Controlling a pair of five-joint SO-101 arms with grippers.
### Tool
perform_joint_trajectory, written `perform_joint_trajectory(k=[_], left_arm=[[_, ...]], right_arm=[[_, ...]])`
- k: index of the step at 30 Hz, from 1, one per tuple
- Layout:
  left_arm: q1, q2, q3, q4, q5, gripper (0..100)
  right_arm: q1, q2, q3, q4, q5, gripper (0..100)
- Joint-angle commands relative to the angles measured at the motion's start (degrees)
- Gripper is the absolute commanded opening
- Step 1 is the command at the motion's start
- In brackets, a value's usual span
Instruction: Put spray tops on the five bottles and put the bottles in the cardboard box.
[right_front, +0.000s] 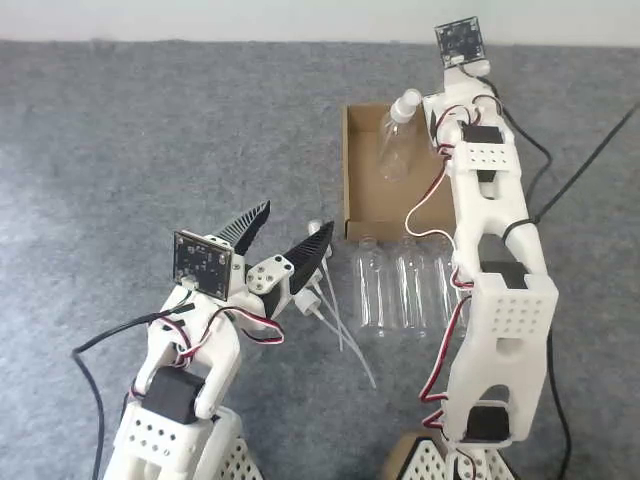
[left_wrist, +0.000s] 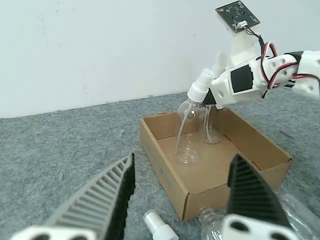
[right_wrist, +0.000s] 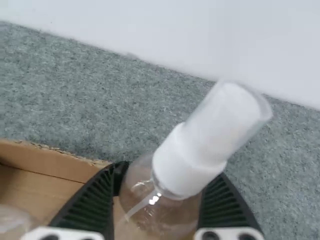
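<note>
My right gripper (right_front: 432, 122) is shut on a clear bottle (right_front: 395, 150) with a white spray top (right_wrist: 210, 140), holding it tilted over the cardboard box (right_front: 347, 170). In the left wrist view that bottle (left_wrist: 187, 135) hangs just above the box floor, with a second bottle (left_wrist: 211, 127) in front of it in the box (left_wrist: 160, 165). Three topless bottles (right_front: 412, 285) lie side by side in front of the box. Loose spray tops (right_front: 315, 295) with long tubes lie beside them. My left gripper (right_front: 297, 218) hovers open over those tops, holding nothing.
Grey carpet covers the table, with free room to the left of the box. The right arm (right_front: 495, 300) stretches over the lying bottles' right side. One spray top (left_wrist: 159, 226) and a lying bottle (left_wrist: 215, 225) sit just in front of the box wall.
</note>
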Motion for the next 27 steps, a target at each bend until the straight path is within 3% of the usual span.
perform_joint_trajectory(k=[1, 8, 27], left_arm=[[0.2, 0.6, -0.4, -2.0, -0.8, 28], [0.2, 0.6, -0.4, -2.0, -0.8, 28], [0.2, 0.6, -0.4, -2.0, -0.8, 28]], right_arm=[[-1.8, -0.7, -4.0, -0.7, -0.4, 20.0], [-2.2, -0.9, -4.0, -0.7, -0.4, 34.0], [-2.1, -11.6, -4.4, 5.7, -0.3, 34.0]])
